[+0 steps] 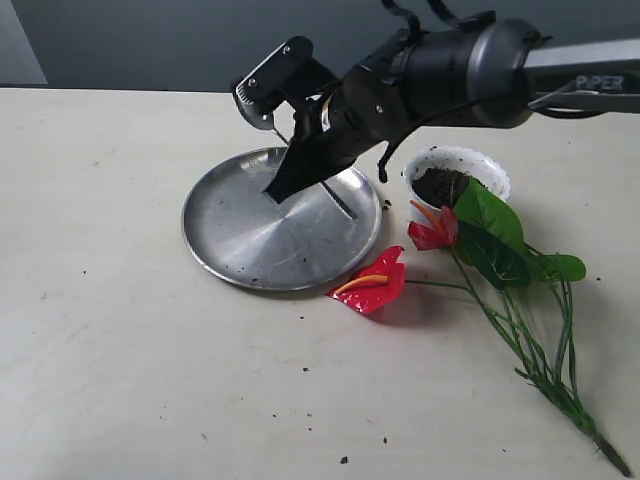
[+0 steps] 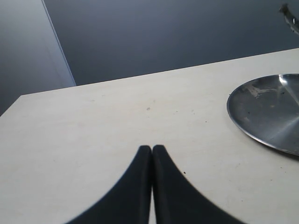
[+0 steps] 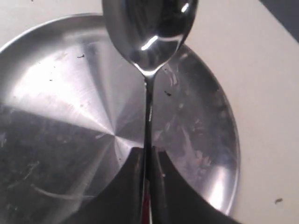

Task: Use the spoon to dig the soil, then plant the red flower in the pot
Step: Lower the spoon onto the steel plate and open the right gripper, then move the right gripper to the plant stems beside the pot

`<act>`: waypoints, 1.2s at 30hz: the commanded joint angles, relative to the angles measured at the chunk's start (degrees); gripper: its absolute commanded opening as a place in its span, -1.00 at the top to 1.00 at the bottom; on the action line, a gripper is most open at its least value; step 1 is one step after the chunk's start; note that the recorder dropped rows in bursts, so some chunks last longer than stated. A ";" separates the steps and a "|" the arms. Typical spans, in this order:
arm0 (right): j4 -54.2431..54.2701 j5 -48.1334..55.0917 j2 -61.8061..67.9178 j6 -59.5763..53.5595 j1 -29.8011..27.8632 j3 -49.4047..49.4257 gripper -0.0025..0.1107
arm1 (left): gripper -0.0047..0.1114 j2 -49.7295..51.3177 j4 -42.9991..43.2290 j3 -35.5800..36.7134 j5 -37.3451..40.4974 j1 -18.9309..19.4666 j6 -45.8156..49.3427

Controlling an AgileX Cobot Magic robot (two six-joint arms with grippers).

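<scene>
The right hand (image 3: 145,161) is clamped on the thin handle of the spoon (image 3: 148,32) and holds it above the steel plate (image 1: 230,250). The spoon bowl looks empty. The soil (image 1: 440,185) sits in the pot (image 1: 490,168), just beside the plate, and the flower (image 1: 440,228) lies on the worktop (image 1: 100,350) near the pot. The digging step seems almost finished; next, the spoon probably must be put down and the flower stem taken. The left hand (image 2: 152,151) is pressed together, empty. On the arm one reads "PPER".
</scene>
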 commanded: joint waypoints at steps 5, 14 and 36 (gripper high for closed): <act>2.54 3.59 10.18 0.15 -0.28 -6.83 0.96 | 0.89 0.30 -0.21 -0.15 -0.41 -0.13 -0.05; 3.91 1.02 13.28 0.27 -0.28 -7.15 0.95 | 0.89 0.30 -0.21 -0.15 -0.41 -0.13 -0.05; 8.19 1.39 -19.80 8.78 -0.28 7.91 0.45 | 0.89 0.30 -0.21 -0.15 -0.41 -0.13 -0.05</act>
